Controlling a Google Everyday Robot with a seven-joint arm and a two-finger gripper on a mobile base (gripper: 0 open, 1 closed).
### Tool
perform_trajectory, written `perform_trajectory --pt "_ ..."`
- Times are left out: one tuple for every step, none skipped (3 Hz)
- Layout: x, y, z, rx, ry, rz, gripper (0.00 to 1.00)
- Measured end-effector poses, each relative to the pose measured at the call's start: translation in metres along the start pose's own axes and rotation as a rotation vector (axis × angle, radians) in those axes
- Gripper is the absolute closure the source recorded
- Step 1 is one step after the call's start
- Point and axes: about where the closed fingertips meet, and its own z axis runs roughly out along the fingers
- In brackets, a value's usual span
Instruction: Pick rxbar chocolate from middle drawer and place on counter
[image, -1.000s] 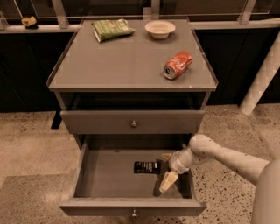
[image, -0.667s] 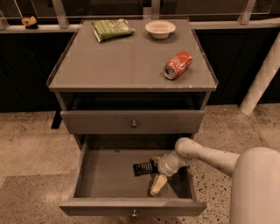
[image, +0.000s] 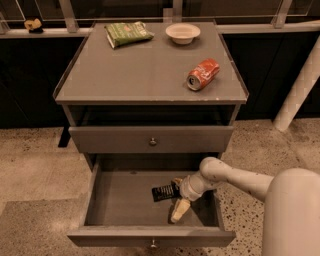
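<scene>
The rxbar chocolate (image: 163, 192), a flat black bar with white lettering, lies on the floor of the open middle drawer (image: 125, 200), right of centre. My gripper (image: 176, 196) is down inside the drawer at the bar's right end. Its cream fingers (image: 180, 210) are spread, one in front of the bar and one behind it, so the jaws stand open around that end. The bar rests on the drawer floor. The grey counter (image: 145, 70) is the cabinet top above.
On the counter lie a green snack bag (image: 128, 33) at the back left, a white bowl (image: 183, 33) at the back, and a red soda can (image: 203, 74) on its side at the right. The knobbed drawer (image: 152, 139) above is closed. A white post (image: 299, 87) stands to the right.
My arm has swung left and deeper into the drawer. The gripper moved from the bar's right side to straddle its right end. The bar has barely shifted.
</scene>
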Motion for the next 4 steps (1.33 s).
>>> perform_trajectory --pt "-0.001 0.000 -0.001 0.000 0.000 0.000 0.00" --pt "-0.013 -0.024 -0.008 0.097 -0.057 0.057 0.00" --pt "-0.013 -0.024 -0.008 0.097 -0.057 0.057 0.00" --pt "-0.018 -0.040 0.018 0.159 -0.075 0.059 0.00"
